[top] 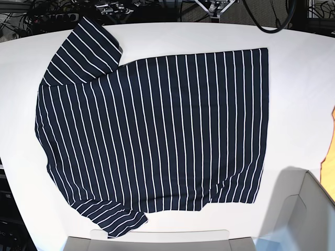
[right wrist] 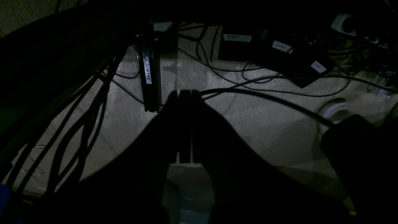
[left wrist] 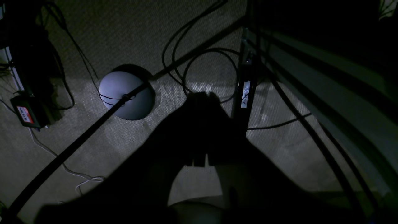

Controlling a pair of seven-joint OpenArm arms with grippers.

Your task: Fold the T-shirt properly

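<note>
Nearest in the base view, a pale box (top: 301,209) sits at the table's (top: 303,83) front edge, and beyond it the T-shirt (top: 157,136) lies spread flat across the white top, one sleeve reaching to the front edge and the other to the far left corner. Parts of both arms show at the far edge of that view. Each wrist camera looks down at carpet (left wrist: 130,37) strewn with cables (left wrist: 199,56), where the left gripper (left wrist: 200,129) and right gripper (right wrist: 185,127) are dark silhouettes with fingers pressed together, holding nothing.
</note>
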